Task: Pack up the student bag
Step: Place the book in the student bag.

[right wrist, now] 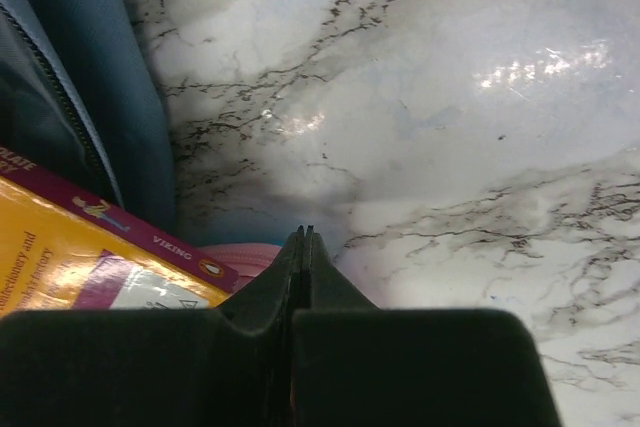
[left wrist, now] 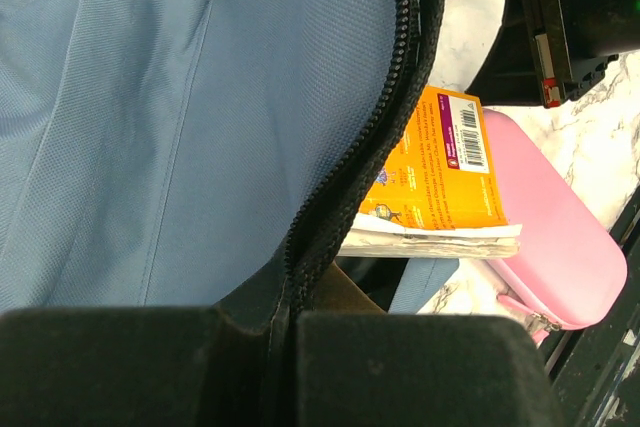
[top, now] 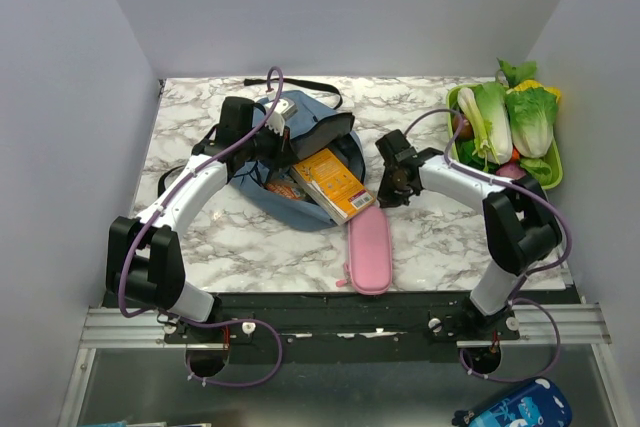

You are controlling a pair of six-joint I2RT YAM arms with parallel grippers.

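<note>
The student bag (top: 298, 109) lies open at the back left of the table, dusty blue with black straps. My left gripper (top: 283, 140) is shut on the bag's black zipper edge (left wrist: 370, 147) and holds the flap up. An orange book (top: 335, 184) sticks out of the opening, part inside and part over the rim. A pink pencil case (top: 368, 252) lies on the marble just in front of the book's corner. My right gripper (top: 388, 190) hovers beside that corner, shut with nothing between its fingers (right wrist: 303, 237). In the right wrist view, the book (right wrist: 60, 247) and pencil case (right wrist: 245, 255) lie just left of the tips.
A green tray (top: 556, 175) of cabbages and other vegetables stands at the back right. A bright blue pouch (top: 515, 409) lies below the table's front rail at the right. Bare marble (right wrist: 450, 97) stretches ahead of the right gripper.
</note>
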